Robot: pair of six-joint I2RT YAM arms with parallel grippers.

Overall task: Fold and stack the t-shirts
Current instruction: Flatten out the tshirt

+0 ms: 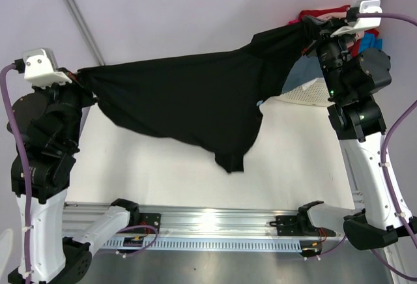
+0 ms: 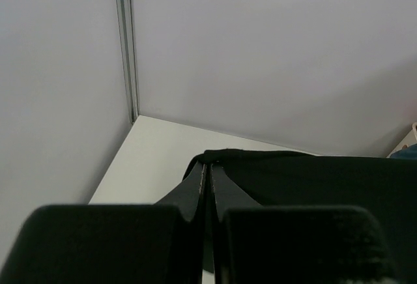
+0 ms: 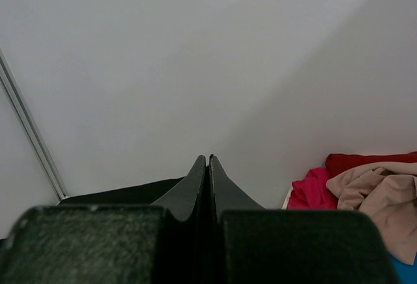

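Observation:
A black t-shirt (image 1: 189,98) hangs stretched in the air between my two grippers, above the white table (image 1: 163,167); its lower part droops toward the table's middle. My left gripper (image 1: 79,75) is shut on the shirt's left end, and the cloth (image 2: 313,180) bunches at its fingertips (image 2: 210,163) in the left wrist view. My right gripper (image 1: 311,28) is shut on the shirt's right end, held high at the back right; a strip of black cloth (image 3: 124,193) shows left of its closed fingers (image 3: 208,167). Red (image 3: 365,161), magenta (image 3: 309,189) and beige-pink (image 3: 381,193) shirts lie heaped at the back right.
A white slotted basket (image 1: 303,93) stands at the back right beneath the right arm, with slate-blue cloth (image 1: 301,72) and bright blue cloth (image 1: 369,40) by it. Grey walls close the back and sides. A metal rail (image 1: 215,222) runs along the near edge.

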